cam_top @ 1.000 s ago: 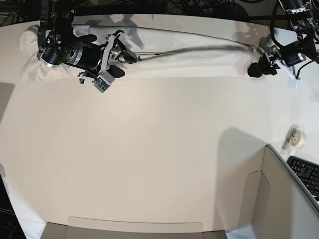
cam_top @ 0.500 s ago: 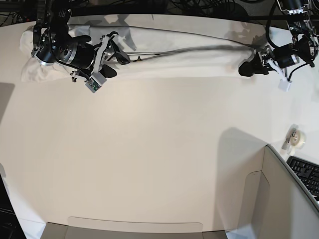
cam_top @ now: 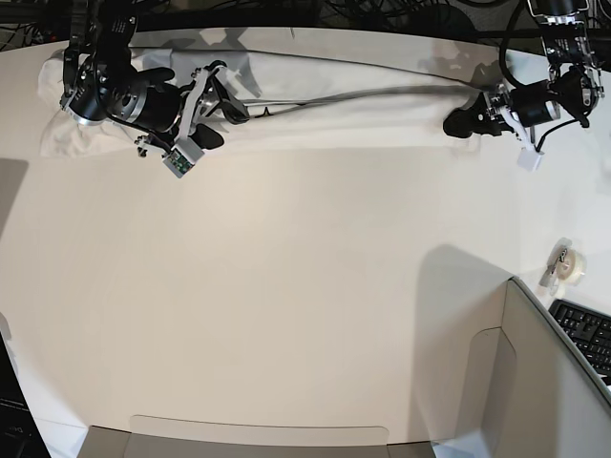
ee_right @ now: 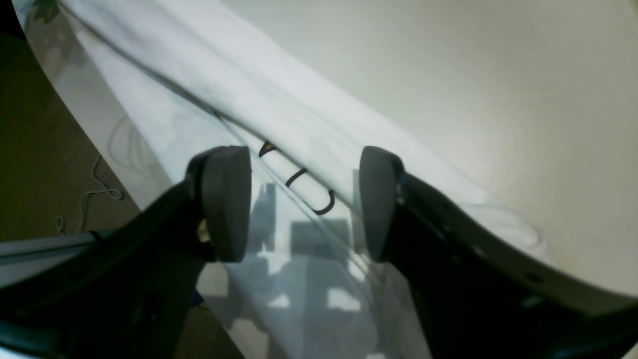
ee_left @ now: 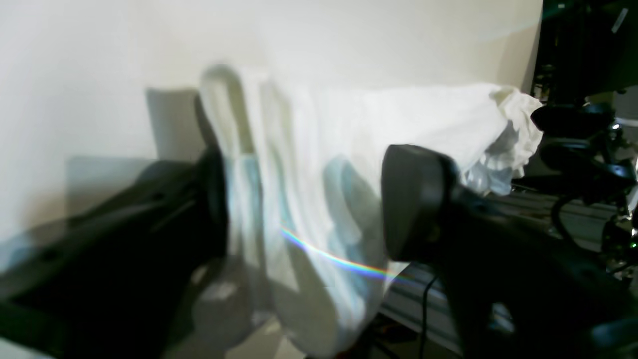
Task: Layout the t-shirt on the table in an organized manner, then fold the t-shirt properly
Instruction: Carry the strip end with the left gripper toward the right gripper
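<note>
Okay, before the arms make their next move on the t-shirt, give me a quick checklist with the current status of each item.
1. t-shirt on the table, none over the far edge: ok.
2. Shirt spread flat: not ok, bunched in a long strip.
3. left end effector open around cloth: ok.
4. right end effector open above cloth: ok.
5. Print facing up: ok.
</note>
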You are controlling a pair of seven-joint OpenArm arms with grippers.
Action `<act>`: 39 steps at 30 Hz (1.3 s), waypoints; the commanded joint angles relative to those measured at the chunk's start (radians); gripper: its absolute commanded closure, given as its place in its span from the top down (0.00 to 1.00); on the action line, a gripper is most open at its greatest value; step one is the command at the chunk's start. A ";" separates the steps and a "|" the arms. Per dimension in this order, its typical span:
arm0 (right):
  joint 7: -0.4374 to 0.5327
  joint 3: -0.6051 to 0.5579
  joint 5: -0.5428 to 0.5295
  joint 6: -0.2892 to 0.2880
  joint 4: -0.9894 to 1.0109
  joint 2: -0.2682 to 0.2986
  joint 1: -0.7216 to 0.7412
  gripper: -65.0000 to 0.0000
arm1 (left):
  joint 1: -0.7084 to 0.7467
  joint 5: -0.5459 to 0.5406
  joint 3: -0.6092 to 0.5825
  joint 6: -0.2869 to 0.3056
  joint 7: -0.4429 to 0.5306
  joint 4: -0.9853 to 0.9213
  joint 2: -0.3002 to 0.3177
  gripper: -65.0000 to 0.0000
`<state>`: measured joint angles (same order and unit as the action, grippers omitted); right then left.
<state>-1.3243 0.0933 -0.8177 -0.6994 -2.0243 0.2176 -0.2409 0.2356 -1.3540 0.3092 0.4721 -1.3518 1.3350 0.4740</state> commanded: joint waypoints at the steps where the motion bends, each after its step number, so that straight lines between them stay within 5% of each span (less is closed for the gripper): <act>1: 0.019 0.006 -0.022 0.001 -0.014 0.004 0.005 0.53 | 0.009 0.063 -0.005 -0.016 -0.045 -0.001 0.009 0.49; 8: 0.019 0.006 -0.022 0.001 -0.014 0.001 0.005 0.53 | 0.006 0.069 -0.005 -0.016 -0.045 -0.002 0.006 0.00; 20: 0.022 0.029 -0.022 0.001 -0.014 0.001 0.050 0.53 | 0.009 0.063 0.005 -0.016 -0.045 0.100 0.002 0.00; 29: 0.016 0.362 -0.022 0.001 -0.014 0.012 0.068 0.53 | 0.046 0.061 -0.002 -0.016 -0.045 0.466 -0.047 0.00; 35: 0.015 0.609 -0.024 0.001 -0.014 0.078 0.007 0.53 | 0.048 0.061 -0.011 -0.016 -0.045 0.614 -0.097 0.00; 39: 0.015 0.762 -0.022 0.001 -0.014 0.088 -0.050 0.53 | 0.041 0.061 -0.137 -0.016 -0.045 0.667 -0.108 0.00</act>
<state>-1.3277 0.8467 -0.8257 -0.6994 -2.0239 0.2882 -0.2924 0.2840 -1.2671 0.1692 0.4538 -1.4101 1.9842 0.3599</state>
